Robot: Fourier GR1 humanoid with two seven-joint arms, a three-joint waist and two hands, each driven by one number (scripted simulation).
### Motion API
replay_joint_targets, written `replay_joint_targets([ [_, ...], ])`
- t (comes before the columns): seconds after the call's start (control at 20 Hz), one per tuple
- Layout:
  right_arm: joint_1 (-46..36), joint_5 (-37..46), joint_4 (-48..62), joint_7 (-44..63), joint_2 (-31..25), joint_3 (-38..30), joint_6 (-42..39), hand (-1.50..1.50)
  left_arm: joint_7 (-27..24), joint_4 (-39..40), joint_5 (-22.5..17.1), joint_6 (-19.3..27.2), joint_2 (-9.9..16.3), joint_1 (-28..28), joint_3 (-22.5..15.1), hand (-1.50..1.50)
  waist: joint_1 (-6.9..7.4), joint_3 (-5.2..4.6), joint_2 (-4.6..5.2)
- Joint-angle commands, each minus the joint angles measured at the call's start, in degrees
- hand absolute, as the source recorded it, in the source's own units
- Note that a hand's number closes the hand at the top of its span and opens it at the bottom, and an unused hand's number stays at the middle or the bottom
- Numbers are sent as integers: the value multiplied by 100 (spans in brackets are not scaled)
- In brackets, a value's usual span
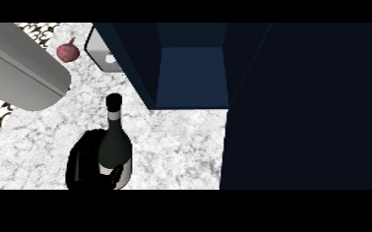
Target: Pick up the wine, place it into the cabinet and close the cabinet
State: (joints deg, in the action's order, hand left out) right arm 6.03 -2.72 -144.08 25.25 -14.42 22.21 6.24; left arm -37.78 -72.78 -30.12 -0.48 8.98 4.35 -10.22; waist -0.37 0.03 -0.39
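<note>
White marbled counter (174,142): left hand (85,164) beside dark glass wine bottle (114,142), label unreadable, before open dark-blue cabinet (190,73).

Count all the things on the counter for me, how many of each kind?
Wine bottle: 1
Red fruit: 1
Cabinet: 1
Grey thing behind the cabinet, can't tell what: 1
Total: 4

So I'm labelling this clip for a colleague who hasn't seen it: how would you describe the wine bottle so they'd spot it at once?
Start at the open dark blue cabinet on the white marbled counter. Just to its lower left stands the dark green glass wine bottle, a black hand beside its base. Its long black-capped neck sets it apart from the small round red fruit further back.
</note>
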Motion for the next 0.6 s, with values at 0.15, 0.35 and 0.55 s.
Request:
replay_joint_targets([
  [0.15, 360, -138, -1105, 425, -44, 153, 5, -150, 995, -1301, 150, 493, -61, 8, -404, 150, -9, 1, 15],
  [0.35, 489, -138, -1395, 572, -111, 197, 52, -150, 1456, -1895, 655, 1392, -442, -159, -861, 150, -63, 1, 4],
  [0.55, 433, -324, -1146, 335, -56, -28, -4, -150, 2086, -2118, 1101, 2118, -730, -728, -1097, 150, -65, 2, 20],
])
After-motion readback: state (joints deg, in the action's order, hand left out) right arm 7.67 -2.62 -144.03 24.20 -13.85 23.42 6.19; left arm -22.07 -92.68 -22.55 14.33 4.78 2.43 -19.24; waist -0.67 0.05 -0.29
